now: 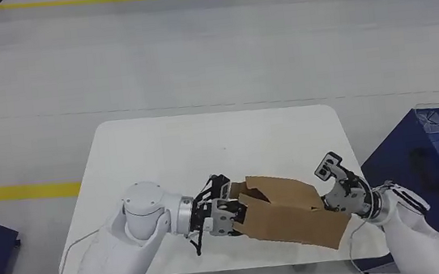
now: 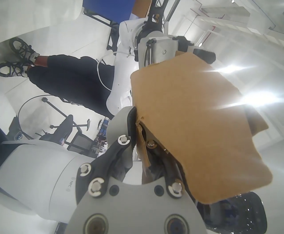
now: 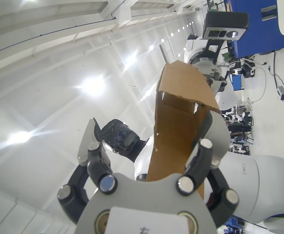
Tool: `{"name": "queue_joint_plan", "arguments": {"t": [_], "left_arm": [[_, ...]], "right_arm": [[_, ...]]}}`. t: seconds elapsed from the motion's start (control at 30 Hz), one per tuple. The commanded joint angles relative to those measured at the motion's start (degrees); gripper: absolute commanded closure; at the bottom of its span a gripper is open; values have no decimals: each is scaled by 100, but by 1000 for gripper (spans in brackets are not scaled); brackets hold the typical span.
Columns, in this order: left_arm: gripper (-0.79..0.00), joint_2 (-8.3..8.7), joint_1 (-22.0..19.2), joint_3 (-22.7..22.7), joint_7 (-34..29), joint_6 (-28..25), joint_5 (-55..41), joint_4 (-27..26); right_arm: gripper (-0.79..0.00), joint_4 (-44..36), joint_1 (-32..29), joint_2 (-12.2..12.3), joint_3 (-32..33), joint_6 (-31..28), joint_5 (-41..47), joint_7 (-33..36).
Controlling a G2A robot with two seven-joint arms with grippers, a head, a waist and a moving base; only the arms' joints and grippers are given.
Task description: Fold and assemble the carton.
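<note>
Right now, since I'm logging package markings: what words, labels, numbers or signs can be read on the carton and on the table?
On the carton: none; the brown faces seen from the top and both wrist views are plain, with no print or label.
On the table: none; its white top bears no text.
Carton faces turned away from the cameras cannot be checked.

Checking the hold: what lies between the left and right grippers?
The carton fills the stretch from left gripper to right gripper, shown in the top view.
</note>
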Motion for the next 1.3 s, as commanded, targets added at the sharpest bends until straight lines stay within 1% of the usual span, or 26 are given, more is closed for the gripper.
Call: {"name": "queue_joint_plan", "arguments": {"t": [0.0,0.03,0.07,0.1,0.13,0.17,0.23,0.27,0.43,0.47,0.5,1.27], "left_arm": [[0,-4,-31,74,-1,-1,-8,35],[0,-5,-46,109,9,3,7,50],[0,-7,-61,129,32,-9,9,62],[0,-9,-72,147,51,-20,-4,73],[0,-11,-83,166,70,-27,-14,90],[0,-11,-98,184,106,-32,2,103],[0,-11,-110,216,144,-7,-10,156],[0,-10,-120,224,179,40,-22,196],[0,-2,-174,265,244,45,-13,246],[-354,2,-176,249,282,33,-17,248],[-785,8,-180,221,343,10,-4,234],[-785,21,-181,187,403,13,29,220]], "right_arm": [[-440,-82,-27,1,-66,21,5,-7],[-376,-109,-31,1,-83,14,6,-46],[-369,-134,-25,1,-109,-3,-18,-90],[-339,-150,-20,0,-141,-16,-37,-126],[-256,-164,-15,-1,-176,-15,-49,-157],[-212,-184,-6,0,-204,-25,-72,-183],[-163,-214,3,4,-250,-47,-123,-191],[0,-216,5,6,-263,-41,-114,-199],[0,-181,42,22,-294,37,-186,-391],[0,-181,42,22,-294,37,-186,-391],[0,-181,42,22,-294,37,-186,-391],[0,-181,42,22,-294,37,-186,-391]]}}
